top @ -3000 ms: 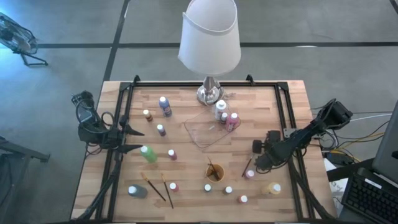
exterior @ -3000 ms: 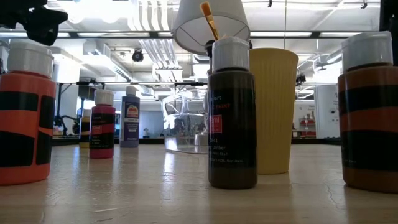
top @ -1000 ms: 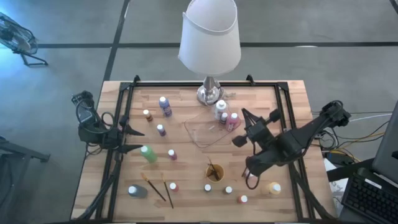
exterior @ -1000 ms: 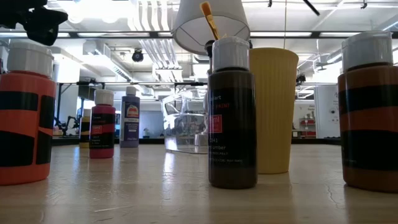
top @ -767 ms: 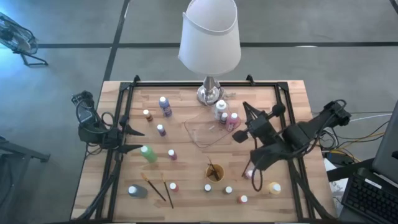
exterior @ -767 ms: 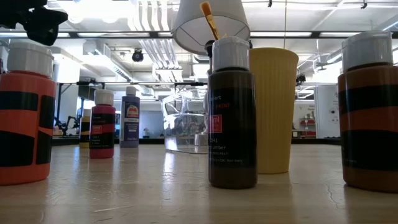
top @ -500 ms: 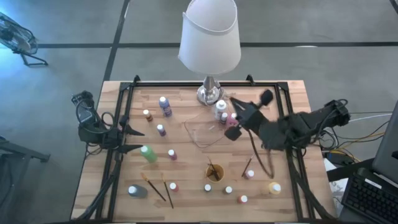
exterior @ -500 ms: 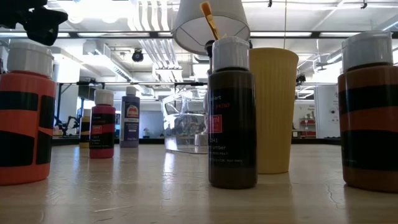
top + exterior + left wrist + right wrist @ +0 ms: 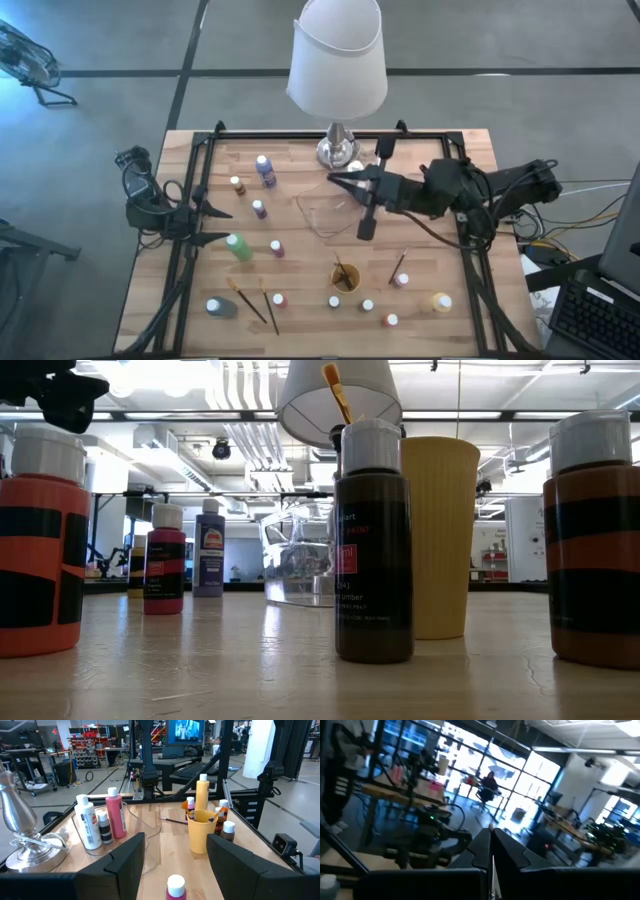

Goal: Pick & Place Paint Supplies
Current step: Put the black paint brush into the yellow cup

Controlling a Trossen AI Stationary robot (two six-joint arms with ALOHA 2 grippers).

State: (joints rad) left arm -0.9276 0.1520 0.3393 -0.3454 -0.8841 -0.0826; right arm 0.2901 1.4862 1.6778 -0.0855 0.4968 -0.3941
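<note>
**Right arm over the tray, holding nothing**

While the left gripper (image 9: 215,223) waits at the table's left edge with its fingers spread wide, the right gripper (image 9: 345,183) reaches in from the right, above the clear plastic tray (image 9: 325,215). Its fingers are pressed together with nothing between them, seen in the right wrist view. Small white-capped paint bottles lie scattered over the wooden table (image 9: 300,330): a purple bottle (image 9: 264,168) near the lamp's silver base (image 9: 337,151), a green bottle (image 9: 238,247) standing upright, a yellow bottle (image 9: 439,302) near the front right. Two dark-handled brushes (image 9: 258,303) lie at the front left. A small orange cup (image 9: 346,277) holds another brush.
</note>
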